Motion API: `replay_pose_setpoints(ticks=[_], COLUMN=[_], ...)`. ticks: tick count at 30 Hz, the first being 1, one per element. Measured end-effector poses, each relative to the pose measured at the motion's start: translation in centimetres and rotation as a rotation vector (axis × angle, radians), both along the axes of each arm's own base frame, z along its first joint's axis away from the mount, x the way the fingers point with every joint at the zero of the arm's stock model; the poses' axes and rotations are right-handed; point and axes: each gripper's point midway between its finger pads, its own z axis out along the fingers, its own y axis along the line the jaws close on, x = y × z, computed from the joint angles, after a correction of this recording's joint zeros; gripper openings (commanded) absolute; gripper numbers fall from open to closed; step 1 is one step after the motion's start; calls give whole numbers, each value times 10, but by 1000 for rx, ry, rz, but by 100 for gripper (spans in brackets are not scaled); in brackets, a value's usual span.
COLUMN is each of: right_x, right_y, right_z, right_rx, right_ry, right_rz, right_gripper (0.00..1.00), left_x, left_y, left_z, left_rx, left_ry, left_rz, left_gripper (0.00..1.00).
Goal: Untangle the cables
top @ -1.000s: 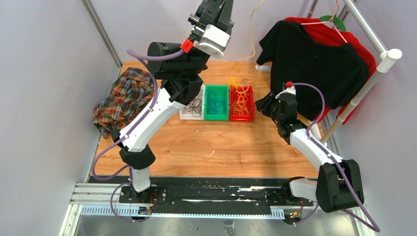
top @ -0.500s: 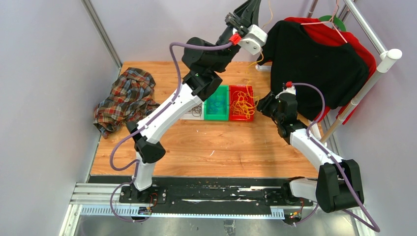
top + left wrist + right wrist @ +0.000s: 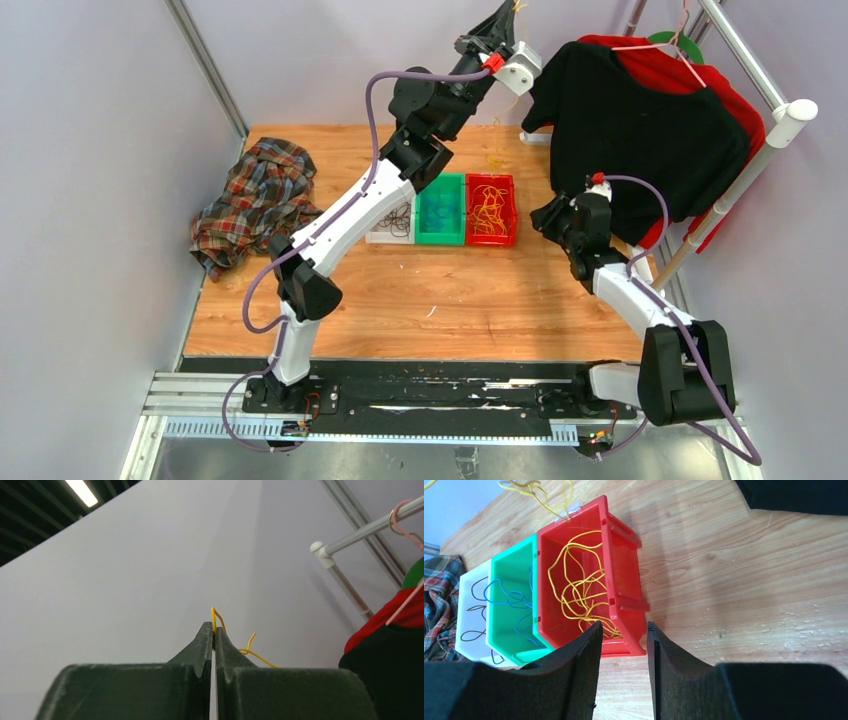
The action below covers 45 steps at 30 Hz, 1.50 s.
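Observation:
My left gripper (image 3: pixel 512 10) is raised high at the back, near the wall, shut on a thin yellow cable (image 3: pixel 215 616) that loops out above the pinched fingertips (image 3: pixel 206 635). More yellow cables (image 3: pixel 579 587) lie tangled in the red bin (image 3: pixel 624 580). Blue cables (image 3: pixel 506 597) lie in the green bin (image 3: pixel 509 560), and dark cables (image 3: pixel 476 607) in the white bin (image 3: pixel 470 580). The held cable's lower end hangs in the air behind the red bin. My right gripper (image 3: pixel 623 625) hovers open and empty just right of the red bin (image 3: pixel 508 210).
A plaid shirt (image 3: pixel 255 200) is crumpled at the table's left edge. A black shirt (image 3: pixel 640 130) over a red one hangs on a white rack (image 3: pixel 790 115) at the right, close to both arms. Bare wood lies in front of the bins.
My left arm has swung right and lower with the yellow cable, whose lower end now hangs behind the red bin. My right gripper has shifted slightly.

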Motion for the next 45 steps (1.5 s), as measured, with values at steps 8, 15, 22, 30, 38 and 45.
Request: replay_pose_setpoints(ticks=[8,15,22,30,38,45], right_x=[1,0,-1,-2,-3,-4], right_y=[-5,-5,-2,-1,2,2], right_z=[-8,-13,-15,-15,-15,-11], right_rx=[-1,-3,4,8,15,15], right_ry=[22,39,48,48,50,45], right_rz=[-15,-16,2,9,24,24], right_gripper=[37,36,36,35,34,34], left_x=[33,40,13,-48,-48,-29], left_y=[-28,-41,-20,43,25,8], left_z=[-94,-138,-33,80,46,-11], left_rx=[132,205,74,-212,-147,-30], left_ry=[171,261,-3,-323,-286,-162], left_rz=[-1,-21,33,115,96,90], left_gripper=[1,1,1,1,1,1])
